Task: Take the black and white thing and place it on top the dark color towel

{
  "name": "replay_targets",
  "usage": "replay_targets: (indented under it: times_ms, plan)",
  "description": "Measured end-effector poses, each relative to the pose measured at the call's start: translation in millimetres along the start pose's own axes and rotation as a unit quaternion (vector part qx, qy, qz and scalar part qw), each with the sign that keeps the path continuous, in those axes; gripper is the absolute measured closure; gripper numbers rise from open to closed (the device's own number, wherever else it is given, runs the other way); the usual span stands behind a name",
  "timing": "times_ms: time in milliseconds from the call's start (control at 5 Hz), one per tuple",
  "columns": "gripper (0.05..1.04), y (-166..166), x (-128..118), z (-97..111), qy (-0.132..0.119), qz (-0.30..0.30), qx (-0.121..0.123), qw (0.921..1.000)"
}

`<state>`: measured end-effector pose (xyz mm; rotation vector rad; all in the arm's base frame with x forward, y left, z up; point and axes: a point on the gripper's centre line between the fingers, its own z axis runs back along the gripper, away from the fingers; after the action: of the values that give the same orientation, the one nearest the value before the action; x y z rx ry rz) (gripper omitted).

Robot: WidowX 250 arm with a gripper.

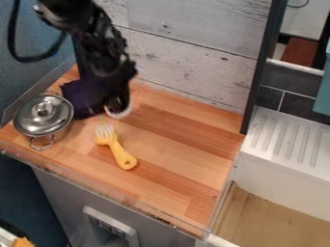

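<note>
My black gripper (pixel 118 94) hangs down at the upper left of the wooden counter, in the camera view. Right at its lower end is the black and white thing (pixel 118 114), its white rim showing below the gripper and its upper part hidden. Whether it is held or only touched, I cannot tell. The dark purple towel (pixel 78 99) lies crumpled just left of the gripper, which partly covers it. The black and white thing appears beside the towel's right edge.
A lidded metal pot (pixel 44 116) stands left of the towel. A yellow-handled brush (pixel 116 147) lies in front of the black and white thing. A plank wall (pixel 187 58) rises behind the counter (pixel 174 140), and a white sink drainboard (pixel 283 140) is at the right.
</note>
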<state>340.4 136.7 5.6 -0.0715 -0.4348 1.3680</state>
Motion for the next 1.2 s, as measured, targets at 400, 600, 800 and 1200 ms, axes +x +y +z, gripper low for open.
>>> replay_targets:
  times_ms: [400, 600, 800, 1200]
  plan:
    - [0.849, -4, 50, -10, -0.026, 0.050, 0.023, 0.9982]
    - [0.849, -6, 73, -24, -0.025, 0.071, 0.039, 0.9964]
    - [0.849, 0, 85, -38, -0.020, 0.082, 0.060, 0.9946]
    - [0.504, 0, 88, -44, -0.014, 0.082, 0.074, 0.9938]
